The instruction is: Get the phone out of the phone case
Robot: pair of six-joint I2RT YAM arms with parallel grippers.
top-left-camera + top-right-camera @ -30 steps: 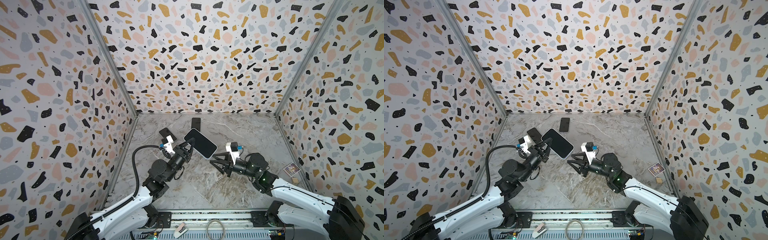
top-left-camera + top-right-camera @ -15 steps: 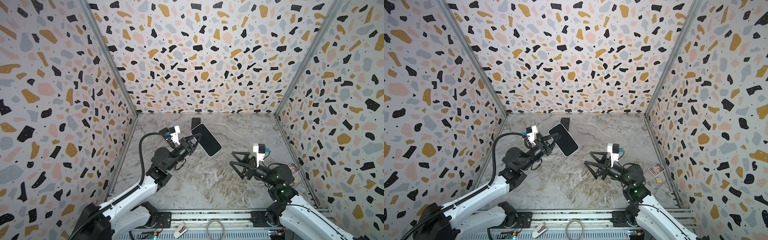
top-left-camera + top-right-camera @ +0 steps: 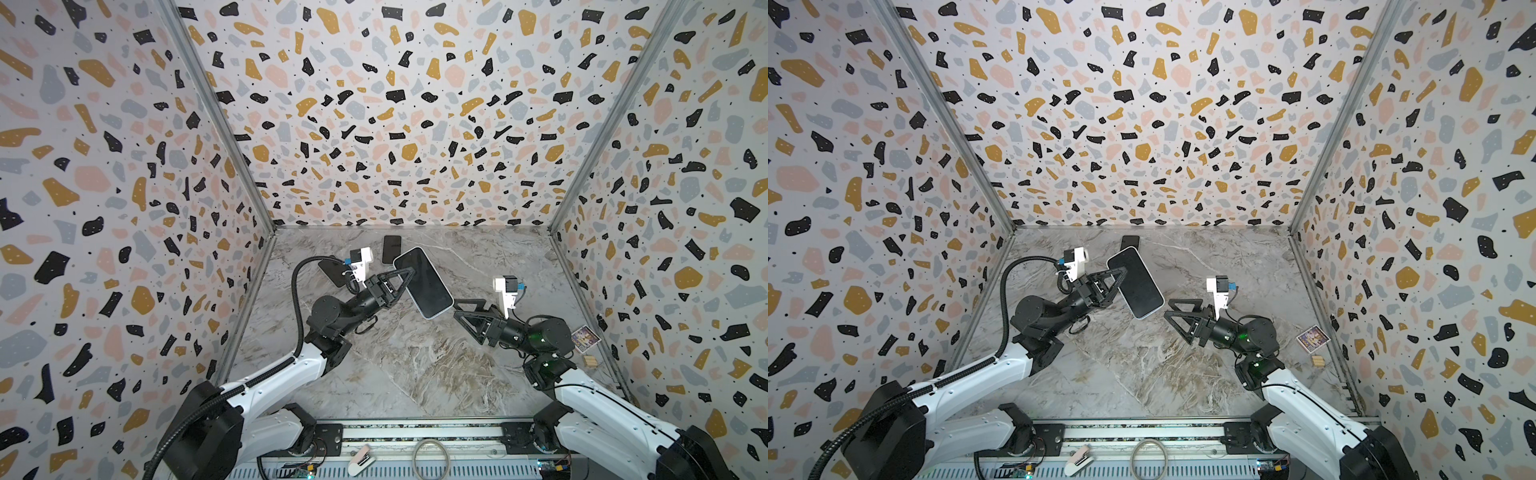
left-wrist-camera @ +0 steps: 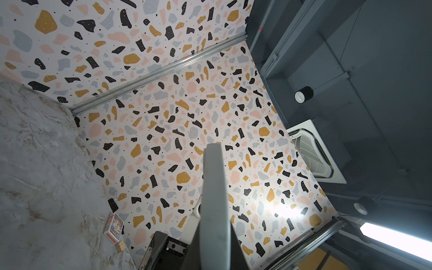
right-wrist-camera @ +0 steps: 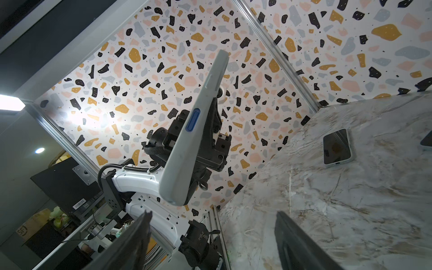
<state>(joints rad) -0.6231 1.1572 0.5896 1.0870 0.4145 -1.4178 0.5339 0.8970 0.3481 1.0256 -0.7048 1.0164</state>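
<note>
With the left end effector (image 3: 407,279) clenched on the left edge of the phone (image 3: 423,282), not yet out of its case (image 5: 182,163) and lifted over the surface (image 3: 415,374), and the right end effector (image 3: 456,309) released just beside its near corner, may twist loose if pulled unevenly.

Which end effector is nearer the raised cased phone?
Left. The left end effector is clamped on the cased phone; the right end effector hangs open just off its near corner.
</note>
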